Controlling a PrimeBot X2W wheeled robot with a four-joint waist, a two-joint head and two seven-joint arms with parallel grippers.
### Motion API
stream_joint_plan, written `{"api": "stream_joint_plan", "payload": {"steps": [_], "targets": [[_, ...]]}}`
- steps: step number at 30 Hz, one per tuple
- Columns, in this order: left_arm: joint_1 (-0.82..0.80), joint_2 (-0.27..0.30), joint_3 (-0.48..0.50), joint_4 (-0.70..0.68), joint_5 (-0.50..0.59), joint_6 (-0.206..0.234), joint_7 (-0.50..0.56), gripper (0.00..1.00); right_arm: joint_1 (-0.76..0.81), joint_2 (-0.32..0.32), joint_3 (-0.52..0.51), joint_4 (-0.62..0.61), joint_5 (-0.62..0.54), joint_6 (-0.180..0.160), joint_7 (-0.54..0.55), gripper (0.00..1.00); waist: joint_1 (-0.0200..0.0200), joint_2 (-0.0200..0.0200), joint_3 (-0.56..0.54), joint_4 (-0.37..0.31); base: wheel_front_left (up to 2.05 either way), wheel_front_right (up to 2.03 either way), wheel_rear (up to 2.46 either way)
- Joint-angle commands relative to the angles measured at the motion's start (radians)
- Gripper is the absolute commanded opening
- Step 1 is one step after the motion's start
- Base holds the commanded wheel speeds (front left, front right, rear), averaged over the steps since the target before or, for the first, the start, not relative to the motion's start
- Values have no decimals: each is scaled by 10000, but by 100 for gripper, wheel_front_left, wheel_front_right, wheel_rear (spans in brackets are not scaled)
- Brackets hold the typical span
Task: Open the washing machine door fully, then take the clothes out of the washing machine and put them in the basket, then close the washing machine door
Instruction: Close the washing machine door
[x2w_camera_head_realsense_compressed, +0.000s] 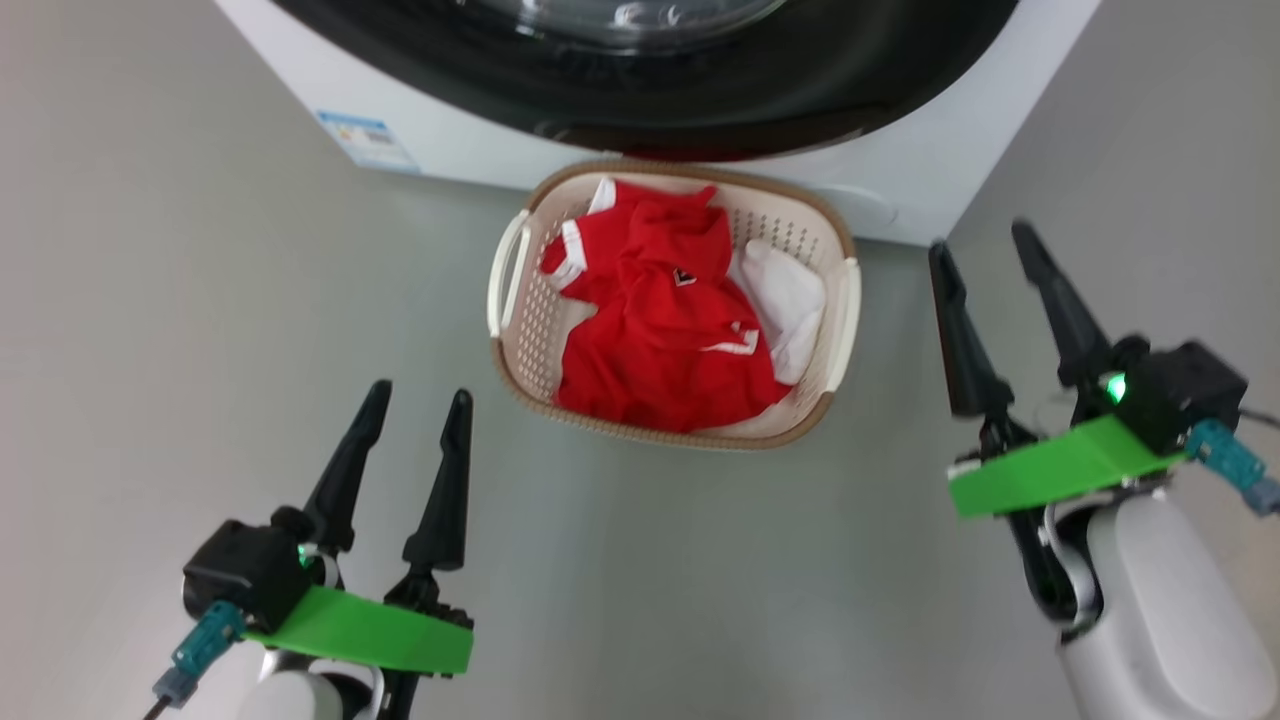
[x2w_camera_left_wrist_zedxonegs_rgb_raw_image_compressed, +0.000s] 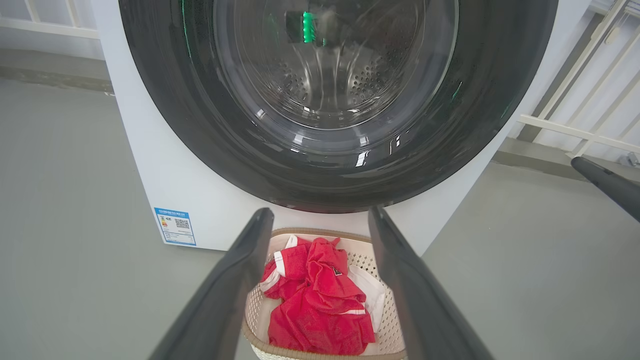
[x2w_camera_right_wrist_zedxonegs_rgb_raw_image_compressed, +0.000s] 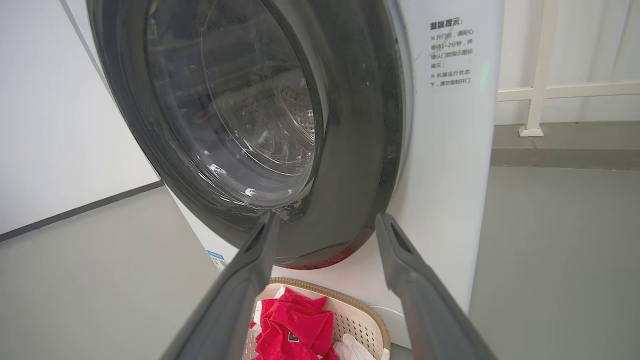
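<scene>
Left gripper (x2w_camera_head_realsense_compressed: 421, 392), right gripper (x2w_camera_head_realsense_compressed: 978, 237): both wide apart, empty. Door (x2w_camera_left_wrist_zedxonegs_rgb_raw_image_compressed: 165, 125) looks shut; if not fully caught, press sq. on it.

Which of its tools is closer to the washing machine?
Right. The right tool reaches beside a front corner of the washing machine; the left tool sits farther back, left of the basket.

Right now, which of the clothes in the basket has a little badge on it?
The red polo shirt, with its dark badge near the middle; the smaller white cloth beside it is plain.
</scene>
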Motion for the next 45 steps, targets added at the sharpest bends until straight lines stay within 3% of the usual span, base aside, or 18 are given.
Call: {"api": "stream_joint_plan", "payload": {"steps": [1,22,45], "targets": [[163,247,352,-198,53,-54,-92,100,232,105,292,-210,60,-11,8,100,0,-1,-493,-392,0,0,0],[1170,624,865,-226,204,-54,-92,100,2490,106,-124,-446,525,-11,8,100,0,-1,-1668,-1686,0,0,0],[1681,712,1286,-357,190,-54,-92,100,3854,106,-1001,-738,668,-11,8,100,0,-1,-1968,-2241,0,0,0]]}}
